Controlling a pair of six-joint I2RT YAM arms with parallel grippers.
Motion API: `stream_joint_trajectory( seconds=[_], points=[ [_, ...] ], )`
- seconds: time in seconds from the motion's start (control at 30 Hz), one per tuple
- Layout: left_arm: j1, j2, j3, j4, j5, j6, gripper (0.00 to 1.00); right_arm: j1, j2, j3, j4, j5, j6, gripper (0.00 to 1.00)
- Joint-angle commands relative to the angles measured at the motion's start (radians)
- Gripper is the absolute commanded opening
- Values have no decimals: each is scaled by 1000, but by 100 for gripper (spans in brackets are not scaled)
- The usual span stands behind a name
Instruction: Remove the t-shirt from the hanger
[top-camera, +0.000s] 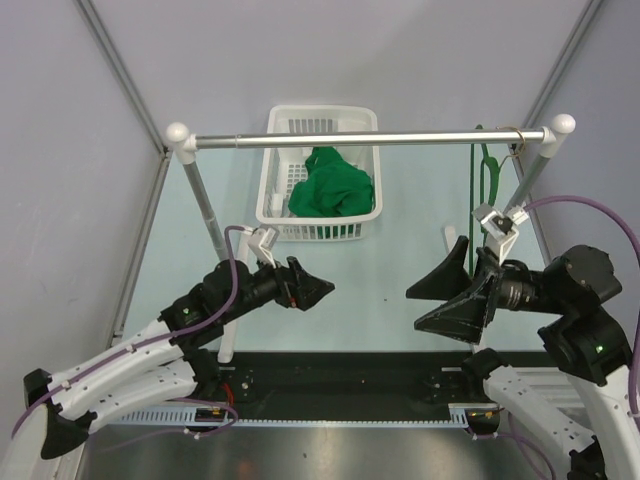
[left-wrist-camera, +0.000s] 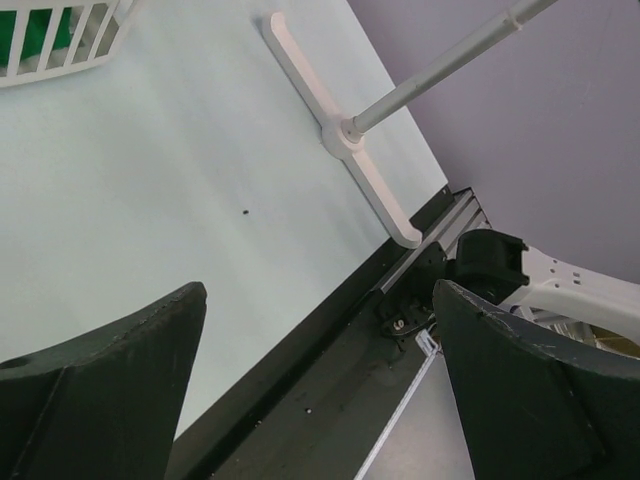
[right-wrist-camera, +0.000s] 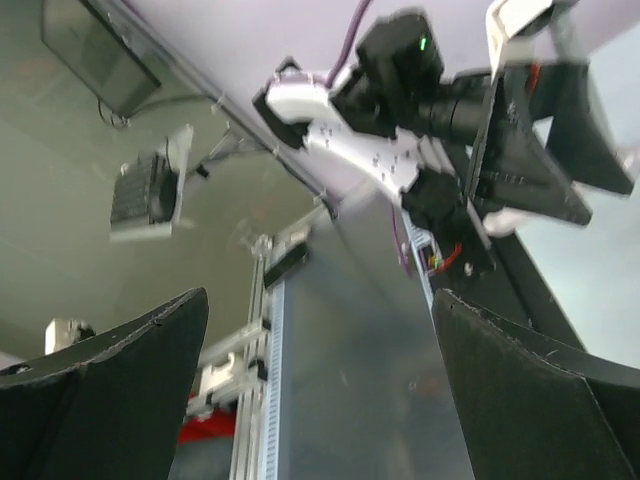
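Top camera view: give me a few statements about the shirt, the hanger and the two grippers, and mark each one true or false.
1. The t-shirt lies in the white basket. True.
2. The hanger lies flat on the table. False: it hangs from the rail, near the rail's right end.
3. The left gripper holds the t-shirt. False: it is open and empty, apart from the basket.
4. The right gripper is open and holds nothing. True.
5. The hanger is bare. True.
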Motion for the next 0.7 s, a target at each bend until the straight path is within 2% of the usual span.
stream_joint_trajectory(
  seconds=[0.0, 0.07, 0.17, 0.27, 0.3, 0.37, 0.4, 0.43, 0.47, 0.53, 0.67],
  points=[
    [-4, 7, -18, 45, 10, 10, 100, 38, -45, -28, -152, -11, -117, 100],
    [-3, 12, -27, 62, 18, 10, 100, 38, -61, -86, -98, -28, -94, 100],
    [-3, 15, -30, 68, 19, 16, 100, 63, -67, -160, -122, 24, -147, 99],
    [-3, -1, -48, 97, 21, 18, 100, 165, -67, -250, -103, 139, -184, 100],
    [-3, -16, -66, 108, 29, 12, 100, 258, -64, -266, -104, 237, -202, 100],
    [-3, -25, -82, 130, 38, 7, 100, 362, -50, -306, -116, 369, -227, 100],
    [-4, -33, -96, 131, 45, 10, 100, 426, -44, -326, -103, 497, -242, 100],
    [-3, -43, -102, 133, 49, 13, 100, 537, -33, -370, -68, 565, -253, 100],
    [-4, -51, -111, 169, 55, 13, 100, 599, -24, -393, -43, 716, -258, 100],
    [-3, -73, -149, 217, 75, 10, 100, 735, 20, -436, 32, 878, -261, 100],
    [-3, -120, -241, 335, 114, -31, 100, 863, 94, -571, 234, 1203, -298, 100]
  ],
)
